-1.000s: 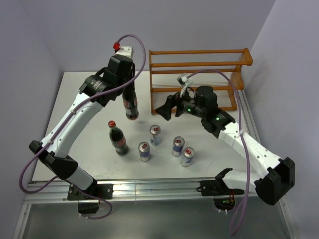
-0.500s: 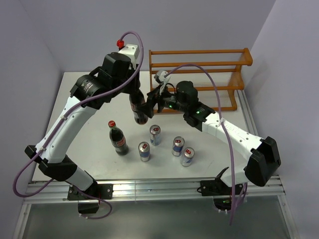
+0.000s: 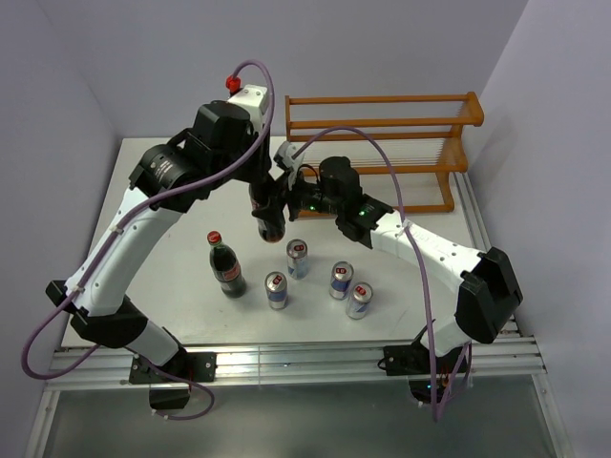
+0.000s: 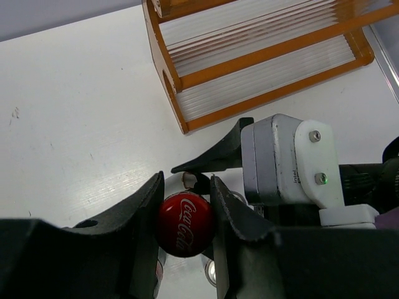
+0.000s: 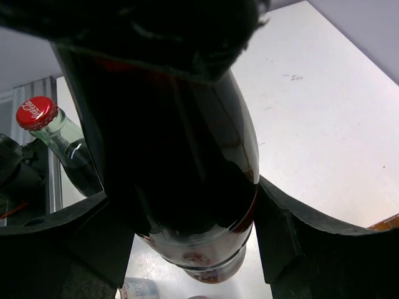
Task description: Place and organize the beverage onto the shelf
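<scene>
Seen from above, the left jaws hold a cola bottle (image 3: 270, 218) by its top, hanging over the desk (image 3: 162, 239) in front of the shelf (image 3: 382, 124). There are two bottles in all, the second bottle (image 3: 225, 264) standing beside four cans (image 3: 297, 258), and one two-tier shelf.

In the left wrist view, the left jaws are pinched tight on the red cap (image 4: 185, 224).

In the right wrist view, the right jaws are closed against both sides of the bottle's body. The cap is best released only once that hold is firm, with the bottle kept upright.
</scene>
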Robot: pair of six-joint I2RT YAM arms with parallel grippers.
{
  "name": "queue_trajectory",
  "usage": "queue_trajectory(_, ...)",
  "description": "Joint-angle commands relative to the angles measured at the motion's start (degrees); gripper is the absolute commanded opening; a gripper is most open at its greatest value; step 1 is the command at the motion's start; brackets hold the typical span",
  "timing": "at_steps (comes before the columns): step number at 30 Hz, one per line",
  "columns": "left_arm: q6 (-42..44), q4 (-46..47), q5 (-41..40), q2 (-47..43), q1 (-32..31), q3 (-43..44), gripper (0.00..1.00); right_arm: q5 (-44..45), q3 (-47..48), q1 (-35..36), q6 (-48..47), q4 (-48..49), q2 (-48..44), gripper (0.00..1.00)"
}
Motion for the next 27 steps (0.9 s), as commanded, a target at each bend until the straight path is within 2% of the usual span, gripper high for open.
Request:
queue_trajectory(1, 0.00, 11.81, -0.80, -4.90, -0.49, 5.46, 0.00, -0.46, 2.61, 0.28, -1.09, 3.75, -0.02, 0.48)
queue_trajectory(2, -0.09, 11.99, -1.06, -5.16, -0.49, 5.29, 0.00, -0.82, 2.61, 0.28, -1.01, 5.06, -0.11, 0.22)
queue_trajectory(3, -0.35, 12.34, -1.33, -5.60, -0.49, 4.94, 0.01, -0.99, 2.61, 0.37, -0.75, 5.86, -0.37, 0.07)
queue_trajectory(4, -0.35, 12.95, -2.29, -5.69, -0.49, 4.85, 0.03, -0.82, 2.53, 0.54, -0.22, 6.82, -0.63, 0.00)
queue_trajectory(5, -0.44, 13.31, -2.56, -5.95, -0.49, 4.58, 0.07, -0.65, 2.70, 0.80, -0.13, 8.22, -1.16, 0.00)
queue_trajectory(6, -0.53, 13.66, -3.00, -6.48, -0.49, 4.15, 0.20, -0.12, 2.96, 0.98, 0.05, 8.76, -1.42, 0.00)
queue_trajectory(8, -0.79, 16.10, -4.40, -7.53, -0.49, 2.66, 0.37, -0.12, 3.66, 1.68, 0.84, 10.51, -2.04, 0.00)
queue_trajectory(9, -1.05, 17.16, -4.67, -9.02, -0.49, 0.65, 0.50, -0.12, 3.67, 1.86, 1.10, 11.65, -3.08, 0.00)
queue_trajectory(11, -1.40, 19.36, -5.71, -10.17, -0.49, -0.60, 0.61, 0.67, 3.32, 2.47, 3.47, 14.98, -4.41, 0.00)
queue_trajectory(12, -2.10, 19.98, -6.07, -10.96, -0.49, -1.39, 0.73, 1.98, 3.23, 2.83, 4.35, 15.87, -5.63, 0.00)
queue_trajectory(17, -3.25, 24.20, -6.51, -13.60, -0.49, -4.82, 0.87, 4.98, 3.49, 3.18, 7.08, 19.92, -8.36, 0.00)
queue_trajectory(20, -3.78, 25.35, -8.18, -15.18, -0.49, -6.49, 0.99, 7.87, 4.45, 3.27, 6.73, 19.05, -9.07, 0.00)
queue_trajectory(27, -5.53, 27.90, -17.66, -20.81, -0.14, -17.29, 0.99, 18.06, 6.92, 3.09, 3.22, 13.96, -11.09, 0.00)
